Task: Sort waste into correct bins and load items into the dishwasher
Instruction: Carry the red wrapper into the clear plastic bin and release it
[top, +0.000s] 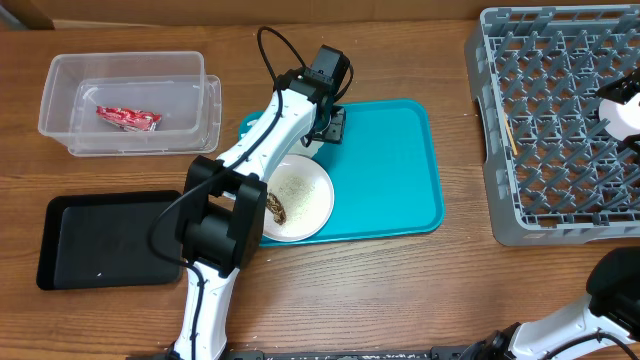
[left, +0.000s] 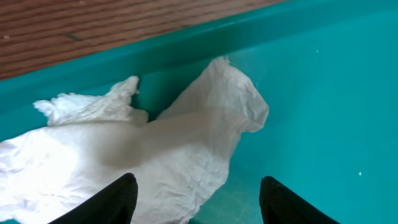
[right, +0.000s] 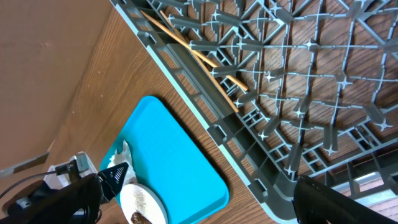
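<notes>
Napkin (left: 180, 149) on teal tray (left: 323, 99), partly between the parted left jaws.

Crumpled, soft white paper napkin (left: 155, 155); smooth, glossy teal plastic tray (left: 323, 93); matt grey plastic rack (top: 560, 233); wood-grain bench (top: 400, 290).

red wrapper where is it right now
In the overhead view, the red wrapper lies inside the clear plastic tub on the table's left side, just beyond the black tray.
</notes>
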